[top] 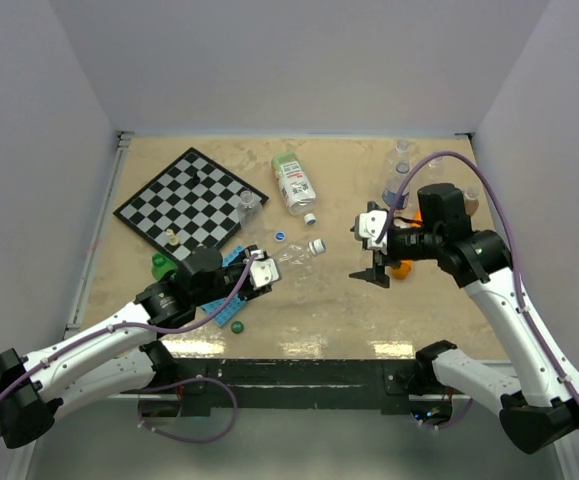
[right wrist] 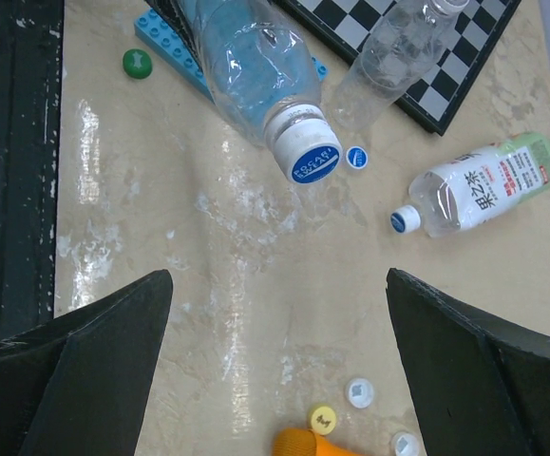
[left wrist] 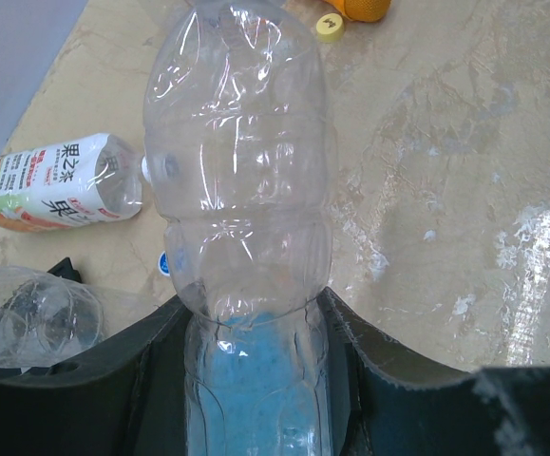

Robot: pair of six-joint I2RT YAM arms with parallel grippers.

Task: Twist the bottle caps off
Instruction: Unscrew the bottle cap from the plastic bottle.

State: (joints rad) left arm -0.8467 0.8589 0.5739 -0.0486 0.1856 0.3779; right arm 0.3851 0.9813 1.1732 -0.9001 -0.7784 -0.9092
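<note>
My left gripper (top: 260, 273) (left wrist: 256, 380) is shut on the body of a clear bottle (top: 291, 255) (left wrist: 237, 171) held well above the table. Its white cap with a blue top (top: 316, 246) (right wrist: 312, 160) is on the neck and points right, toward my right gripper (top: 374, 272) (right wrist: 279, 323). That gripper is open and empty, hovering a short way from the cap. A labelled bottle (top: 294, 182) (right wrist: 483, 190) lies behind with its blue cap (top: 310, 217) (right wrist: 405, 220) on. A loose blue cap (top: 281, 237) (right wrist: 356, 158) lies on the table.
A chessboard (top: 184, 200) at the back left has another clear bottle (top: 247, 203) (right wrist: 393, 47) beside it. A blue brick plate (right wrist: 161, 38) and a green cap (top: 237, 325) (right wrist: 137, 63) lie near my left gripper. An orange toy (top: 401, 268) (right wrist: 312, 445), a yellow cap (right wrist: 323, 419) and white caps (right wrist: 359, 391) lie under my right arm.
</note>
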